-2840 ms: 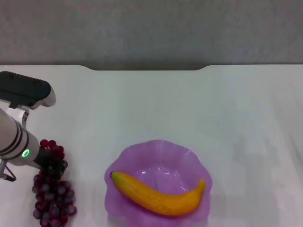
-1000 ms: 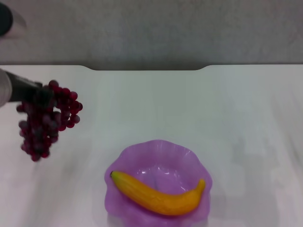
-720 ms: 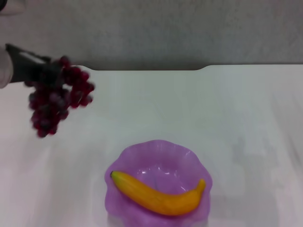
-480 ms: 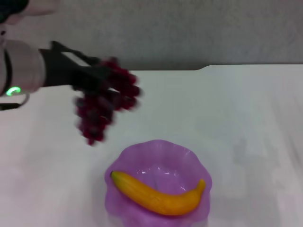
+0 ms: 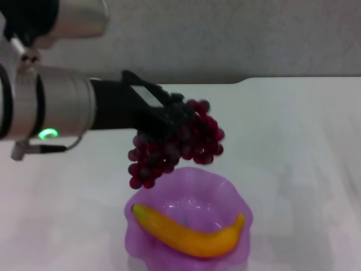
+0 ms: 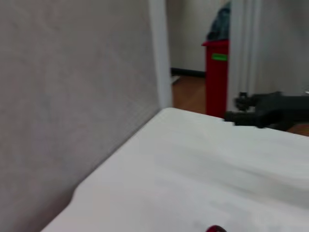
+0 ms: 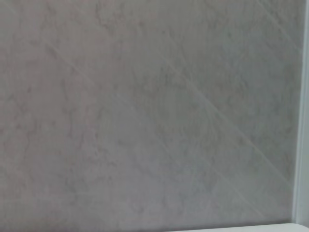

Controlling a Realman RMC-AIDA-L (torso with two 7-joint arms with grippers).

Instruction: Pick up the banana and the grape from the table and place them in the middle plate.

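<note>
The left claw (image 5: 169,118) is clenched on the grape (image 5: 177,147), holding it above the middle plate's (image 5: 225,192) far-left rim. The banana (image 5: 189,231) lies inside. Next, likely centring and lowering the bunch before letting go.

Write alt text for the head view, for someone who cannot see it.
The left gripper holds a bunch of dark red grapes in the air just above the far rim of a purple plate on a white table. A yellow banana already lies in the plate.
</note>
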